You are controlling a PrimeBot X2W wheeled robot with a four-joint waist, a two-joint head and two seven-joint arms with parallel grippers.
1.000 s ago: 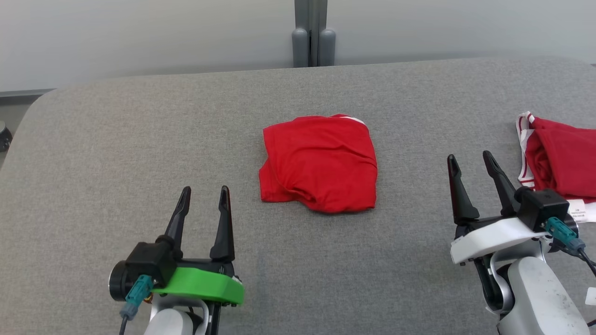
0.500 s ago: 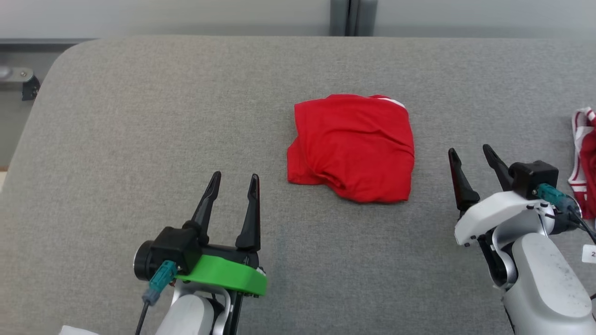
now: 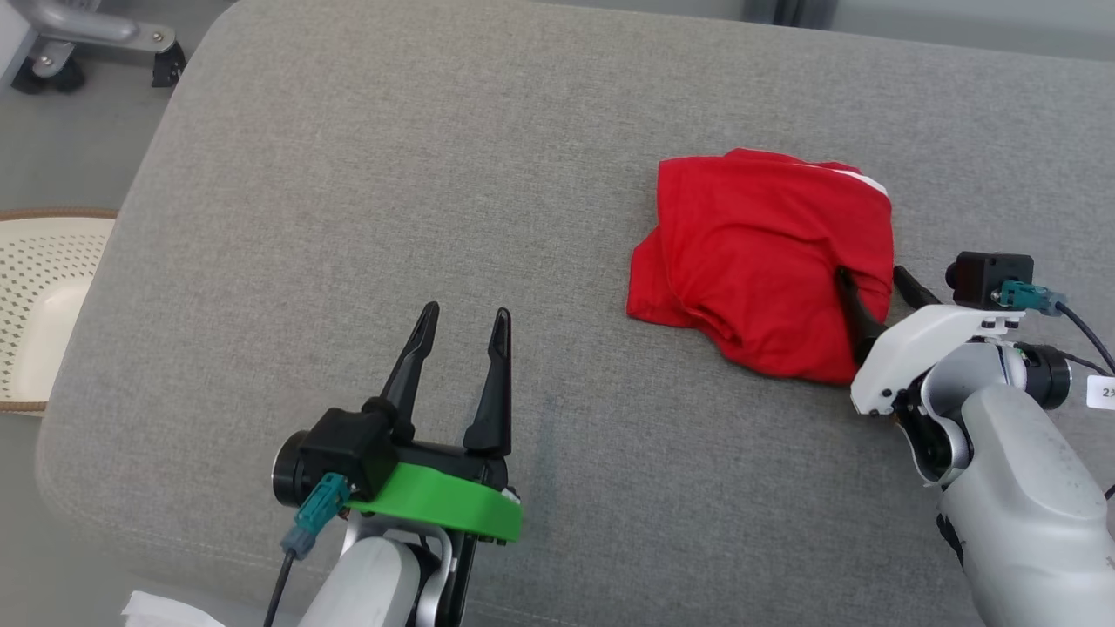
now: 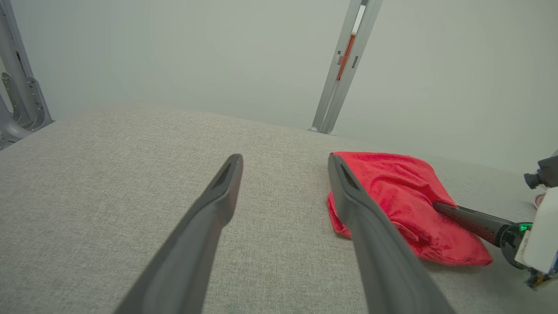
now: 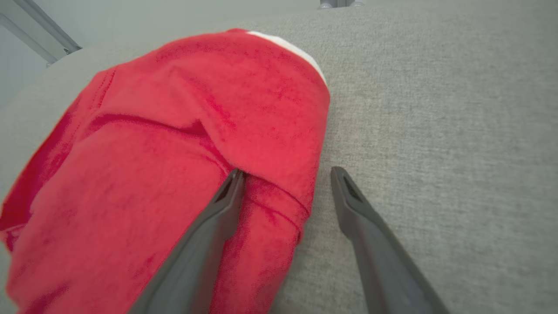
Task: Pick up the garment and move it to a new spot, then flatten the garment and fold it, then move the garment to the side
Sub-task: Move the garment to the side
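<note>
The folded red cloth garment [image 3: 758, 261] lies on the grey fabric tabletop [image 3: 392, 174], right of centre in the head view. The right tool [image 3: 869, 277] is released, its fingers spread across the garment's right edge (one over the cloth, one beside it). The left tool [image 3: 467, 312], also released, hovers at lower centre, well apart from the garment.

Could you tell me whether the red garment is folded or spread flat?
Folded, loosely: the red garment lies as a compact, layered bundle.
</note>
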